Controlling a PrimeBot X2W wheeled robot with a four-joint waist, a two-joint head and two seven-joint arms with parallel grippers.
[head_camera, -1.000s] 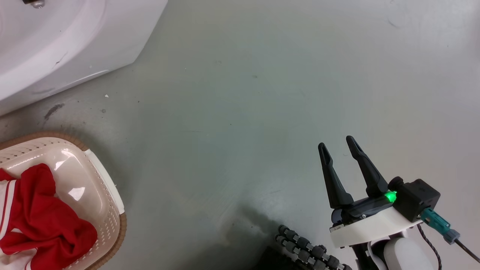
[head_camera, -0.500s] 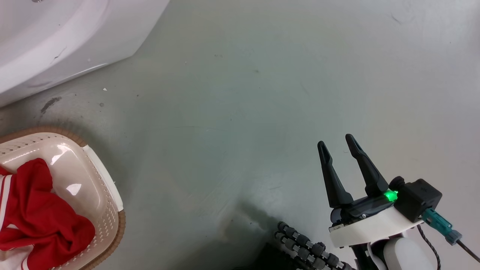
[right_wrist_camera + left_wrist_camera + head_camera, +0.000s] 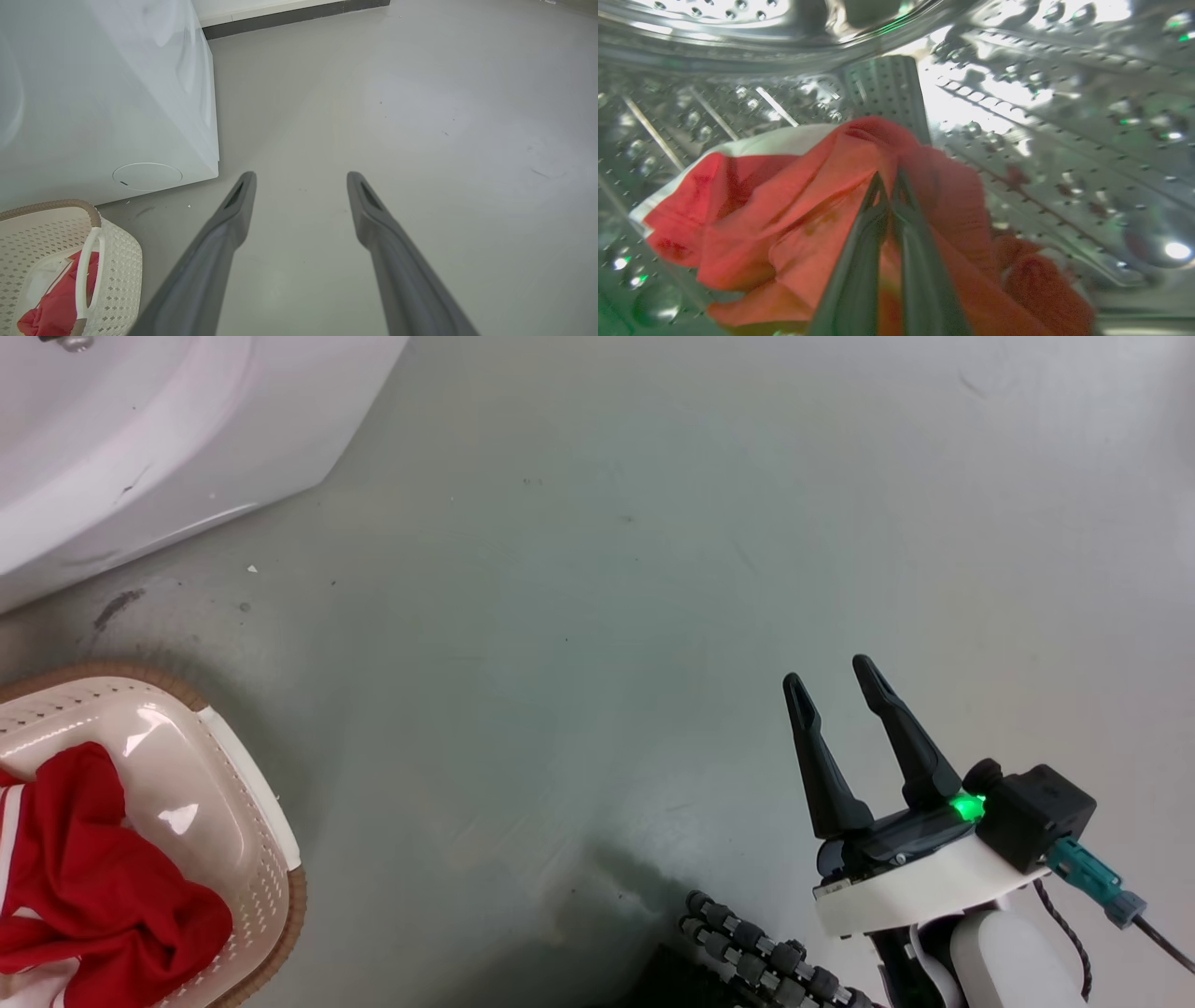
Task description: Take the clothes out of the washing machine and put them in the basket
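Red cloth (image 3: 798, 210) lies in the shiny drum (image 3: 1017, 140), and your left claw (image 3: 888, 179) pinches it tight. Your right claw (image 3: 826, 670) is spread, holding nothing. Next, pull the cloth out gently and carry it to the basket (image 3: 275, 887) at eight o'clock.

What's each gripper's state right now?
Left gripper: shut on the red garment inside the drum.
Right gripper: open, holding nothing, above the floor.
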